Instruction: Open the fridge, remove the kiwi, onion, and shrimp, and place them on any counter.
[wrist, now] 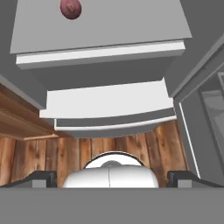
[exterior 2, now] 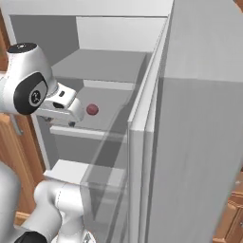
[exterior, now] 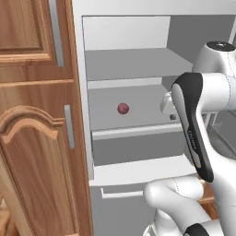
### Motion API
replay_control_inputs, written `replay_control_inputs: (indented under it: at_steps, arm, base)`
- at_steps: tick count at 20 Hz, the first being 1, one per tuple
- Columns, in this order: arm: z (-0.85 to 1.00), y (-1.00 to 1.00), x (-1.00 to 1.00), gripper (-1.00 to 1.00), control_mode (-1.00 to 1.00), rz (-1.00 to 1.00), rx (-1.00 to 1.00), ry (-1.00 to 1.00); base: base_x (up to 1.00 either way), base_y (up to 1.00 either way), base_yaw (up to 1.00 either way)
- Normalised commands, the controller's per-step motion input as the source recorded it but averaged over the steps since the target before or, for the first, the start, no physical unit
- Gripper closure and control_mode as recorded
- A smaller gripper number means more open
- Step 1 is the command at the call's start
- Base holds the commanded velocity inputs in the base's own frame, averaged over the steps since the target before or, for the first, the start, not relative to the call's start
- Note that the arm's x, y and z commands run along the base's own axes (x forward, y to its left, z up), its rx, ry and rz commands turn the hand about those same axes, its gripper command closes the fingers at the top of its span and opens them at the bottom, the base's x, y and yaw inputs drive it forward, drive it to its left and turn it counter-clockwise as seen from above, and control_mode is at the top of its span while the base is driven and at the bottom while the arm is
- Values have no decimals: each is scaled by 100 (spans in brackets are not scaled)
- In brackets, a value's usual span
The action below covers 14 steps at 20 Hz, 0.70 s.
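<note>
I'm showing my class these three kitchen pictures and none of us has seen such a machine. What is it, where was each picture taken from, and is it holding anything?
It is a white robot arm on a mobile base. Two pictures come from cameras behind it, left and right; the third looks along its hand. The fridge stands open, with its door swung aside. One reddish-purple onion lies on a middle shelf. The end effector, near that shelf, is open and holds nothing.

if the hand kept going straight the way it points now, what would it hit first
The open hand points down, in front of the fridge shelves. Straight ahead lies the wooden floor, past the shelf edges; the onion sits off that line. Depth is uncertain.
</note>
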Motion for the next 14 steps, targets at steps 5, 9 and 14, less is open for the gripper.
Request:
replay_control_inputs:
  at_steps: [5, 9, 14]
  arm:
    - [0, 0, 0, -100, 100, 0, 0, 0]
    - [0, 0, 0, -100, 100, 0, 0, 0]
    - [0, 0, 0, -100, 100, 0, 0, 0]
  base:
    - [48, 0, 0]
    - [46, 0, 0]
    - [43, 4, 0]
